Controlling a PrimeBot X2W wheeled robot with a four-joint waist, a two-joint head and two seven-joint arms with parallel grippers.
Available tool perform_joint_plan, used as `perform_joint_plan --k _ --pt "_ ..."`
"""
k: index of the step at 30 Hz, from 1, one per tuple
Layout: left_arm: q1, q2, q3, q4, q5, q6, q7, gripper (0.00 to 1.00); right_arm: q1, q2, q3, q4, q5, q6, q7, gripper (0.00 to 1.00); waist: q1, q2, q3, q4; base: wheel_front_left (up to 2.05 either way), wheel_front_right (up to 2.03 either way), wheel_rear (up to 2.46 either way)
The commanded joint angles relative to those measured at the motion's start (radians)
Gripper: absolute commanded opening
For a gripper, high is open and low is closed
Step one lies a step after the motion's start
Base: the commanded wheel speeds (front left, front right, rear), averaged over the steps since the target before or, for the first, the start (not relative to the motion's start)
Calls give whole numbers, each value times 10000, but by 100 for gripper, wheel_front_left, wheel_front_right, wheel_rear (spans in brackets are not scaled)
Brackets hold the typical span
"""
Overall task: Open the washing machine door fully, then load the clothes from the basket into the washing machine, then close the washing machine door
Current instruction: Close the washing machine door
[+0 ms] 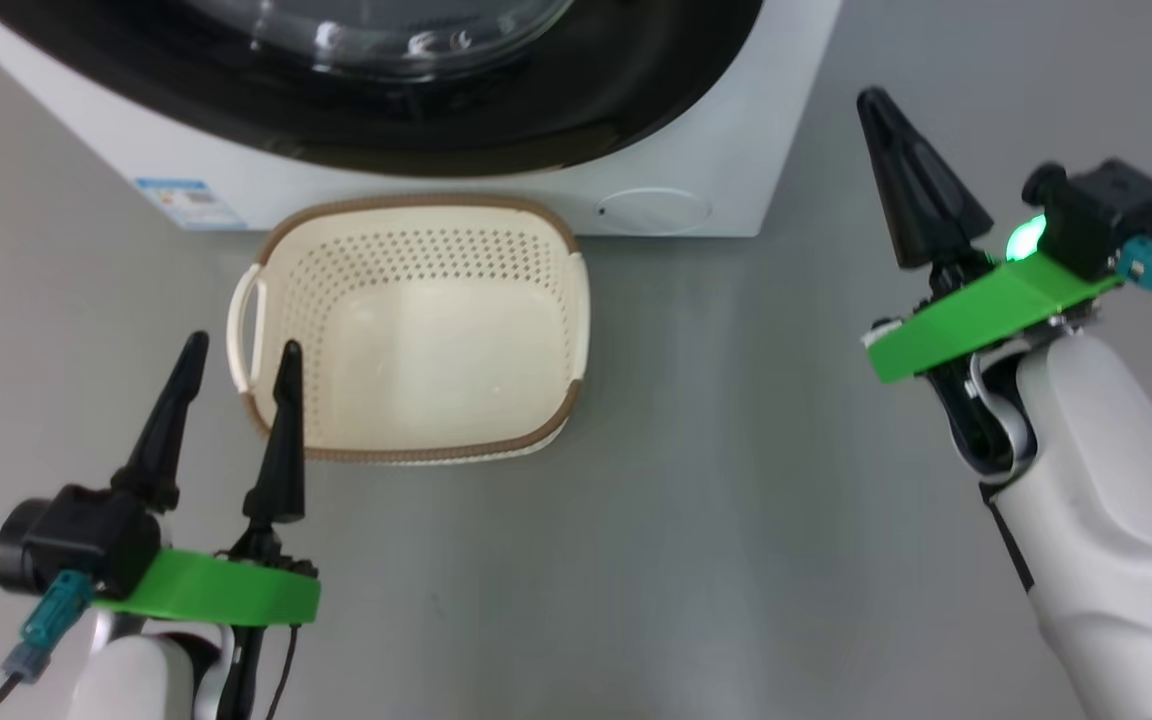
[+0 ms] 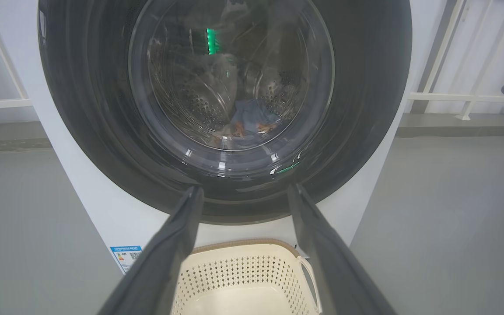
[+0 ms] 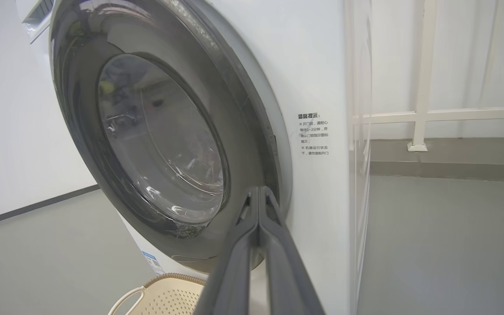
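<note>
**Head view, looking down.** The washing machine stands on the grey floor. Its door lies flat against the white front. In the right wrist view the black rim meets the cabinet with no gap that can be made out, so the door reads as closed.

The basket sits on the floor just in front of the machine, between the blue label and the round flap. Its bare bottom shows and nothing lies in it. The clothes lie low in the drum. The left wrist view shows them through the door's glass as a blue heap with orange-brown print.

**Left gripper**: the fingers are spread wide and hold nothing. It sits at the basket's near left corner and points toward the door. This pose suits reaching into the basket, but nothing is there to pick up.

**Right gripper**: the fingers are pressed together into one point and hold nothing. In the head view it stands apart from the machine, off its right corner. Its own camera looks along the tip toward the door's right rim. Fingers pressed together make a stiff pusher, which suits pressing a door home.

**Judgement.** Opening, loading and closing all appear done. The one open question is the latch, which these views cannot confirm. A door that is only resting shut could swing out again.
</note>
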Motion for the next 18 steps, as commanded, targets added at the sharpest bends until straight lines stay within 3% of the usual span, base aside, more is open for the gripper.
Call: perform_joint_plan --k 1,2,4,18 --pt "167 302 446 -179 149 -15 -63 100 486 150 0 -416 -50 -59 -45 35 0 0 -461 -452 0 0 0" --pt "223 309 487 -172 159 -15 -63 100 641 132 -10 -484 -133 -59 -45 49 0 0 -539 -521 0 0 0" --pt "348 318 575 -168 182 -15 -63 100 968 189 -156 -624 -168 -59 -46 100 0 0 -713 -674 0 0 0" --pt "1303 220 1267 -157 451 -12 -63 100 3502 342 -955 -1389 -419 -59 -46 100 0 0 -1974 -1564 0 0 0"
